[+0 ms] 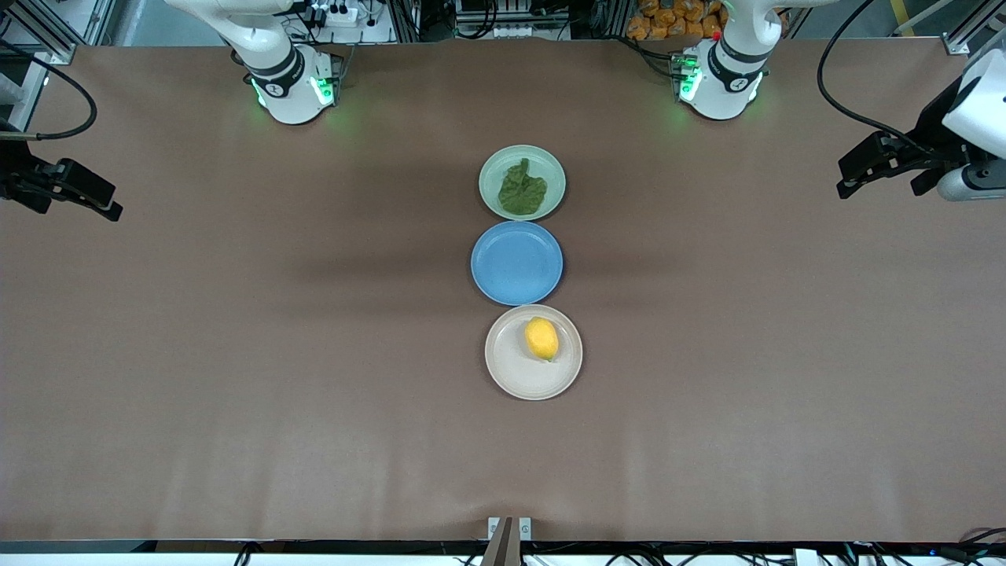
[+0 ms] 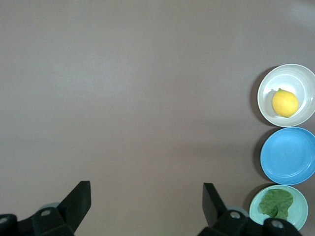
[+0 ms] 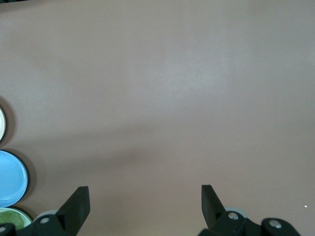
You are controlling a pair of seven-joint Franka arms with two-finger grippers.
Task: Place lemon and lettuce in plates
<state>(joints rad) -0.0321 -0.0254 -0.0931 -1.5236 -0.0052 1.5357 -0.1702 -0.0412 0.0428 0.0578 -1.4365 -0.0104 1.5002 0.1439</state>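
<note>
Lemon and lettuce are both sitting in their plates, with both arms waiting at the ends of the table.

The lemon [image 1: 541, 339] is lying in the beige-white plate [image 1: 511, 377], nearest the front camera; the lettuce [image 1: 523, 189] is resting flat in the mint green plate [image 1: 491, 169], farthest from it, and an empty blue plate [image 1: 516, 262] is sitting between them. The left gripper [image 2: 146, 201] is hovering over bare table [image 1: 236, 354] at its own end, jaws spread wide and holding nothing; the right gripper [image 3: 145, 202] is doing the same at the other end. The task is looking finished. If regrasped, the lemon is likely firm and prone to rolling, best pinched across its middle; the leaf is looking light and limp, best taken by the stem.
</note>
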